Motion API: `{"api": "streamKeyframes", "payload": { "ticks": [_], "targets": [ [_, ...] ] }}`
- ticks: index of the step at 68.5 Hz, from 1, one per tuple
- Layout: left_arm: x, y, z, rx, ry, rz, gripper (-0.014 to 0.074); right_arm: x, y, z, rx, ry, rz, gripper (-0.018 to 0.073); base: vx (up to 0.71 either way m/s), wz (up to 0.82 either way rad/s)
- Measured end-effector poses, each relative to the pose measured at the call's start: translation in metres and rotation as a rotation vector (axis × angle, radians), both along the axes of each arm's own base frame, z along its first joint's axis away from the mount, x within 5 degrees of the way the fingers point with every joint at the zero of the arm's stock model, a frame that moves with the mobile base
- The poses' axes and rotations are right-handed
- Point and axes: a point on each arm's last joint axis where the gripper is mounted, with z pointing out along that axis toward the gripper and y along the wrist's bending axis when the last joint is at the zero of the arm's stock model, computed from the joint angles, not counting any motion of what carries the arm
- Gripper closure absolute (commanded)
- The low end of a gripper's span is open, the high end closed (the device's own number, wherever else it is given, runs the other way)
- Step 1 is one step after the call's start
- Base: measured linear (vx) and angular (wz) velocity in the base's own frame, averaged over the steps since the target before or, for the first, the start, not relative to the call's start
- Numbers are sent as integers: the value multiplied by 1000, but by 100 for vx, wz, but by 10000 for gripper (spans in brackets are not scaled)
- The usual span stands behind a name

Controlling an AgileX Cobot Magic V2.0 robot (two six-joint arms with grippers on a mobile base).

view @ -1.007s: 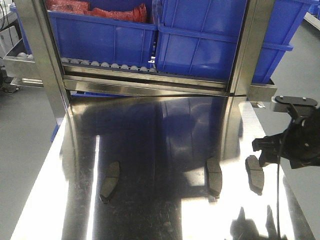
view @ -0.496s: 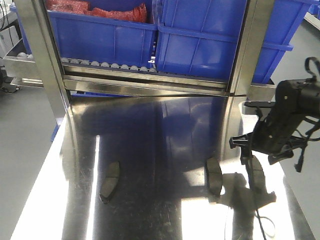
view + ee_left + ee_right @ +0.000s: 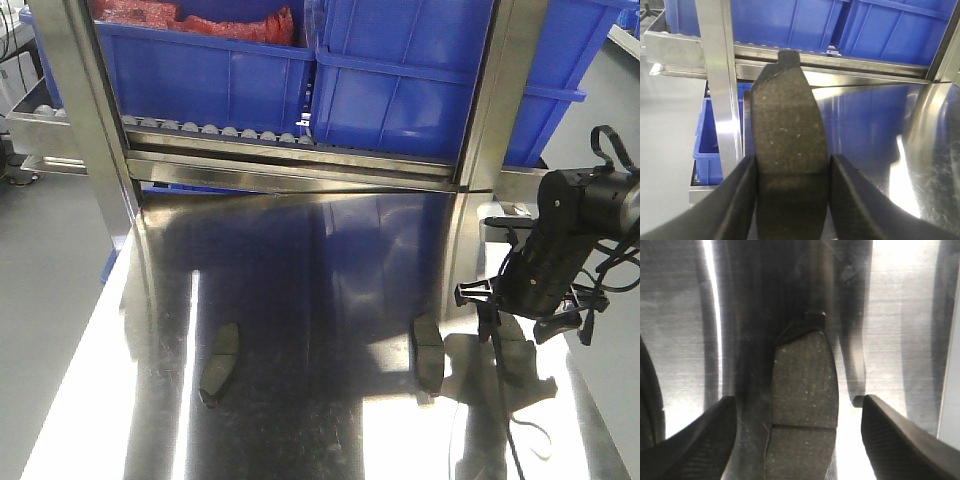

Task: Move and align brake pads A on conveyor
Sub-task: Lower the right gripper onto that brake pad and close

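In the left wrist view my left gripper (image 3: 792,170) is shut on a dark grey brake pad (image 3: 787,120), held up in the air in front of the rack. Three more brake pads lie on the shiny steel table: one at the left (image 3: 220,362), one in the middle (image 3: 428,352) and one at the right (image 3: 514,348). My right gripper (image 3: 500,318) hangs open just above the right pad. In the right wrist view that pad (image 3: 802,390) lies between the spread fingers (image 3: 705,440), with a gap on each side. The conveyor is the shiny steel table.
A roller rack with blue bins (image 3: 400,70) stands behind the steel table (image 3: 320,260), carried on steel uprights (image 3: 90,120). The table's right edge runs just past the right arm. Another blue bin (image 3: 710,135) sits low beside the table.
The right arm came in from the table's right edge and dropped over the right pad. The three pads on the table have not moved.
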Motion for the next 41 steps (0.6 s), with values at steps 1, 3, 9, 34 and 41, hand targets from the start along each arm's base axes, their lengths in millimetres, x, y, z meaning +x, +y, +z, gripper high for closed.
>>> {"api": "streamKeyframes", "payload": {
  "ticks": [1,3,9,34,41],
  "targets": [
    [0,0,0,0,0,0,602,0,0,0,0,1,-4,64,0,0],
    [0,0,0,0,0,0,602,0,0,0,0,2,-8,64,0,0],
    [0,0,0,0,0,0,602,-1,0,-1,0,9,-15,64,0,0],
    [0,0,0,0,0,0,602,0,0,-8,-7,35,-18,184,0,0],
    [0,0,0,0,0,0,602,0,0,-8,-7,35,-18,300,0,0]
  ]
}}
